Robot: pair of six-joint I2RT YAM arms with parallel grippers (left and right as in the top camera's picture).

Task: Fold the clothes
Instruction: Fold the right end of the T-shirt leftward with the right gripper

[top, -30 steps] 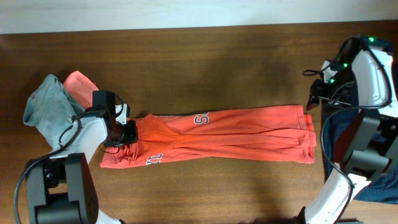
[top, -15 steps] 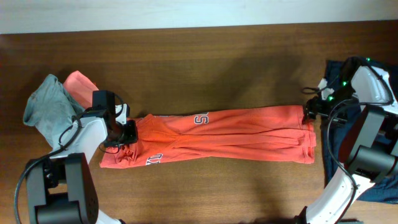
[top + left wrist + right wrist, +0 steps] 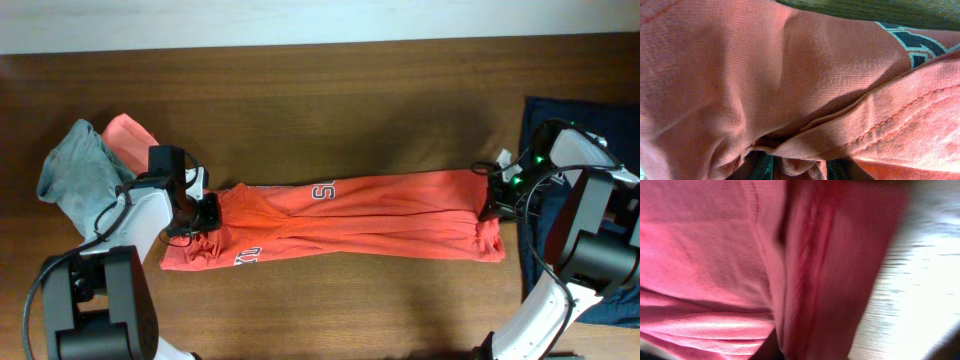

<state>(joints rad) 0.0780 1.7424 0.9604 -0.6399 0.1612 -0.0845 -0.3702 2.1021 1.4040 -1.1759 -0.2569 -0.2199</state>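
The coral-orange T-shirt (image 3: 370,215) with white lettering lies folded into a long strip across the table. My left gripper (image 3: 200,215) is at its left end, part open on a bunch of the fabric; the left wrist view shows the cloth (image 3: 790,75) gathered between the dark fingers (image 3: 800,170). My right gripper (image 3: 490,200) is down on the shirt's right end at the hem. In the right wrist view, blurred coral cloth (image 3: 715,255) fills the frame and hides most of the fingers; the jaws are closing on the hem fold.
A grey-teal garment (image 3: 80,170) and another coral piece (image 3: 128,135) lie heaped at the far left. A navy garment (image 3: 555,115) lies at the right edge under the right arm. The brown wooden table (image 3: 330,100) shows beyond the shirt, and in the right wrist view (image 3: 920,280).
My right arm has come down and leftward from above the navy garment onto the shirt's right end, and the hem there has bunched slightly. The left arm has not moved.
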